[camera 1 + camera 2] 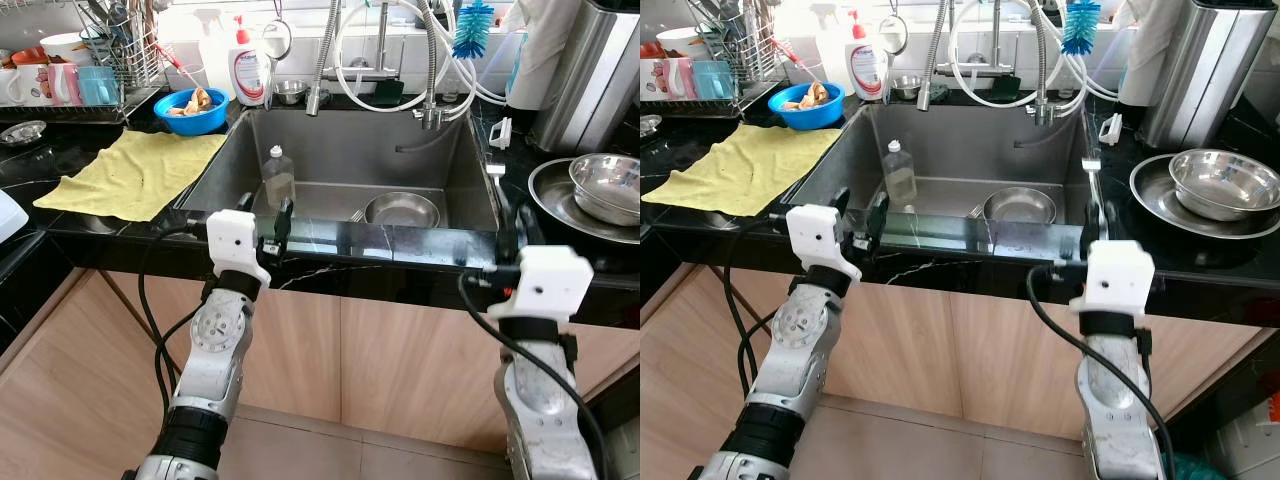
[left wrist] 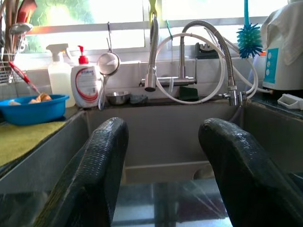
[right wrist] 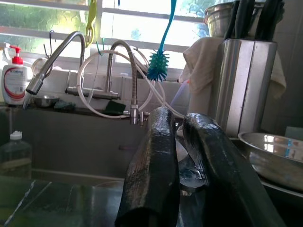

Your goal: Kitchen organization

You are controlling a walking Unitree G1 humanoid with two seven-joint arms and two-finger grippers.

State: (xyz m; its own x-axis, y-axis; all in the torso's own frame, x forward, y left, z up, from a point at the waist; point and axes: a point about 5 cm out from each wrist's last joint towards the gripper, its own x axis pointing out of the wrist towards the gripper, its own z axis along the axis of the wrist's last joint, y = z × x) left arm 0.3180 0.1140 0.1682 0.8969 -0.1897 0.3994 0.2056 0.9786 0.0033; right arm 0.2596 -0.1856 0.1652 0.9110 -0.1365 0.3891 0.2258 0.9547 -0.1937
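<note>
Your black counter (image 1: pixel 420 262) carries the sink (image 1: pixel 330 150), straight ahead of both sets of fingers. Your left gripper (image 1: pixel 262 215) hovers above its front rim, fingers spread apart; beyond them stand a steel bowl (image 1: pixel 401 209) and bottle (image 1: pixel 278 177). Your right gripper (image 3: pixel 187 165) has its fingers nearly together, holding a metal utensil.

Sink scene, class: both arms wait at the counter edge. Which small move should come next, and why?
Probably move the right pincer to the right toward the steel pans, while the left pincer draws back. The right pincer holds a metal utensil; the left pincer is open and empty.
</note>
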